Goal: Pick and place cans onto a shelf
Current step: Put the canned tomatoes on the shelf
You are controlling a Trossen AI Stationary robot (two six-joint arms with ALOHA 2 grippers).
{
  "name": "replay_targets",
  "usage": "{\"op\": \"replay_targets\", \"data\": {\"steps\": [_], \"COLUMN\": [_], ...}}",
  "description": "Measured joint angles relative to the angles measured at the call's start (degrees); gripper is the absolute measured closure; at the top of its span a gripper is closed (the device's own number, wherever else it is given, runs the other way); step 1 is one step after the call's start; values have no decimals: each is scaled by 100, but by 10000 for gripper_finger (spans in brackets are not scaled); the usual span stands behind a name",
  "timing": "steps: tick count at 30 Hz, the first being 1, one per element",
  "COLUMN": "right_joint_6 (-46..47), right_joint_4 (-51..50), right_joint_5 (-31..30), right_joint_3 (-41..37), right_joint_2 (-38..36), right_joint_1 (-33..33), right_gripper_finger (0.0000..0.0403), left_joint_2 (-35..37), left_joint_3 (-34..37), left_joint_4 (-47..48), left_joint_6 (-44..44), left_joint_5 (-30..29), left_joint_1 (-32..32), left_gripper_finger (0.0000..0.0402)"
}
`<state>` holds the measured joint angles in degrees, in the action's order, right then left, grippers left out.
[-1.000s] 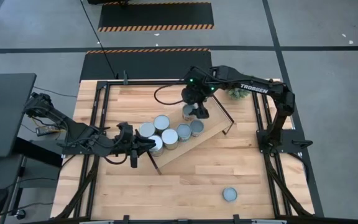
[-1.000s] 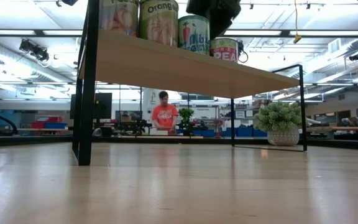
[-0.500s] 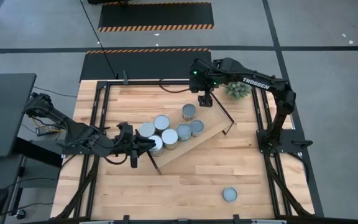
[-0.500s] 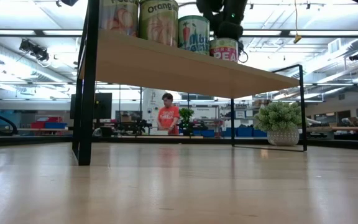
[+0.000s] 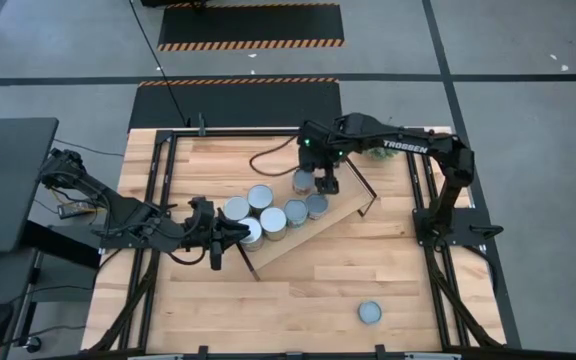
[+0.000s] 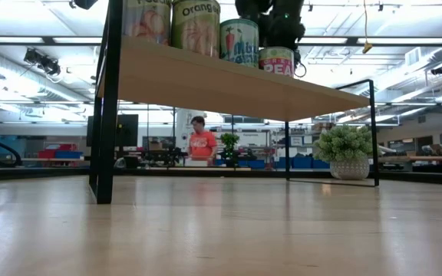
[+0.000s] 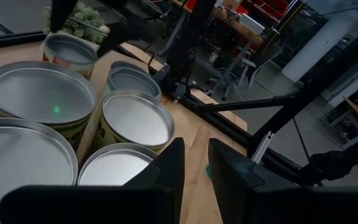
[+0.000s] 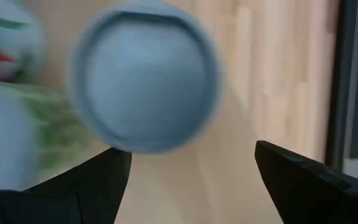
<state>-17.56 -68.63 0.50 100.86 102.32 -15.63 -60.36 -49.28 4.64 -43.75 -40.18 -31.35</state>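
Two-finger right gripper (image 5: 326, 182) hangs over the shelf's (image 5: 346, 214) far end, fingers wide apart w/ nothing between them. Just beside it, on the side twd the table's left edge, stands the nearest can (image 5: 303, 181), upright, blue-grey top up; the right wrist view shows that can (image 8: 145, 81) ahead of the spread fingers (image 8: 291, 177), not touching. Six more cans (image 5: 273, 220) pack the shelf in a cluster running twd its other end, so seven are up already. Next out, the left gripper (image 5: 233, 232) waits at that end of the shelf, fingers (image 7: 166, 180) all but together, only a slim gap, gripping nothing. Farthest out is the last can (image 5: 369, 313), alone on the table (image 5: 298, 300) near the front edge, twd the front-right corner, well apart from shelf and both arms. It stands upright, axis vertical, round top up, so prob. a straight-down grab across its sides. From the right gripper it lies twd the front edge and a bit twd the right edge. The can sits on the table's right half, on the right arm's side, so that arm looks nearer & better placed; the left would have to reach across past the shelf end.
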Motion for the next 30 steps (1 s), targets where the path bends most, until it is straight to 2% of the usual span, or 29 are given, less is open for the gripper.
{"op": "replay_targets", "data": {"steps": [4,7,16,20,24,30], "right_joint_6": [-36,-155,108,297,413,296], "right_joint_4": [-56,-73,66,270,410,627], "right_joint_5": [143,-173,-669,-133,370,515], "right_joint_3": [16,24,28,28,28,28], "right_joint_2": [0,0,0,0,0,0], "right_joint_1": [235,298,-178,-292,-102,249], "right_gripper_finger": [54,54,54,54,54,54], "left_joint_2": [0,0,0,0,0,-1], "left_joint_3": [1,0,2,0,2,2], "left_joint_4": [42,40,37,37,37,83], "left_joint_6": [0,-2,-15,-11,-1,0], "left_joint_5": [0,0,2,2,2,2], "left_joint_1": [0,0,0,0,0,0], "left_gripper_finger": [324,324,324,324,324,324]}}
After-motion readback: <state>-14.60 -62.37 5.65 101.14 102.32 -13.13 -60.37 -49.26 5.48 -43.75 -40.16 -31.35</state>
